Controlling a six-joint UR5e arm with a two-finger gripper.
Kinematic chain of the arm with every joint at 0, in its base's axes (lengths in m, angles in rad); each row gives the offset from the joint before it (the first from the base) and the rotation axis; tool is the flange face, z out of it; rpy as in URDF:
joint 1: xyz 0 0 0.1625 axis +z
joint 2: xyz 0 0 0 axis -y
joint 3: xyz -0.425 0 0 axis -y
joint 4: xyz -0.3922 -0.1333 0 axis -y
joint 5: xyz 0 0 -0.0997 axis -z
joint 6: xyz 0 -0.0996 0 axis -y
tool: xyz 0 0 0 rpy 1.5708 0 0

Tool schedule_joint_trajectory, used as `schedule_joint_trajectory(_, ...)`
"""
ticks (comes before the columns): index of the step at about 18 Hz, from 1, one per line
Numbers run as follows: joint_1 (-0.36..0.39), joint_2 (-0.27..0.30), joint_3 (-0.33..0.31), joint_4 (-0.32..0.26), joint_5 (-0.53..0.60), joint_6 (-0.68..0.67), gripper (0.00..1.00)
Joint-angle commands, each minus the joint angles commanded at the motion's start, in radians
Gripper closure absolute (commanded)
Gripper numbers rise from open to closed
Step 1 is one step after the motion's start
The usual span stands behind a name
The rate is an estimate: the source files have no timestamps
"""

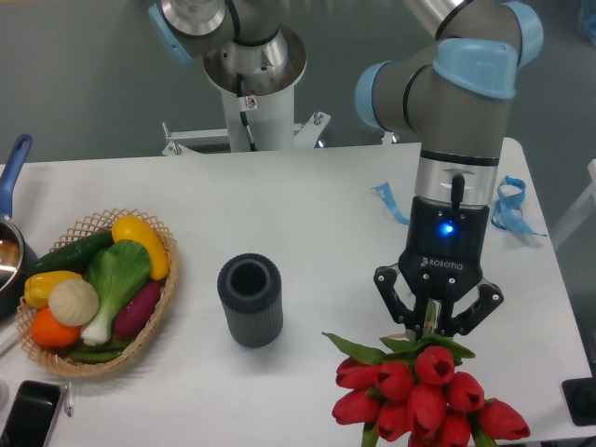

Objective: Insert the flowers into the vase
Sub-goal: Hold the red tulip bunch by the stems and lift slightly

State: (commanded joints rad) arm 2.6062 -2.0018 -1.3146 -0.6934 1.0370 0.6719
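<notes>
In the fixed camera's view, your gripper (430,321) points down at a slant over the front right part of the white table (307,214), its two fingers pinched on the green stems of the flowers (424,396). You can see the red tulip heads bunched just below the fingers, spreading toward the table's front edge, with a green leaf sticking out to the left. The vase (250,299) stands upright near the middle of the table, apart from the bouquet and to its left, its round mouth open toward you. Further left sits a wicker basket (160,298) of toy vegetables, and at the far left edge a pot with a blue handle (13,163). A dark phone (28,414) lies at the front left corner, and blue ribbon (507,205) rests behind the arm.
</notes>
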Motion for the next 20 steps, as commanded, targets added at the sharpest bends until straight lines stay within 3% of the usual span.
schedule_joint_trajectory(13,-0.008,-0.003,-0.006,0.008,0.000,-0.029,0.79)
schedule_joint_trajectory(16,-0.023,-0.015,-0.005,0.046,0.000,-0.029,0.79)
schedule_joint_trajectory(20,-0.023,-0.021,0.000,0.051,-0.031,-0.026,0.80)
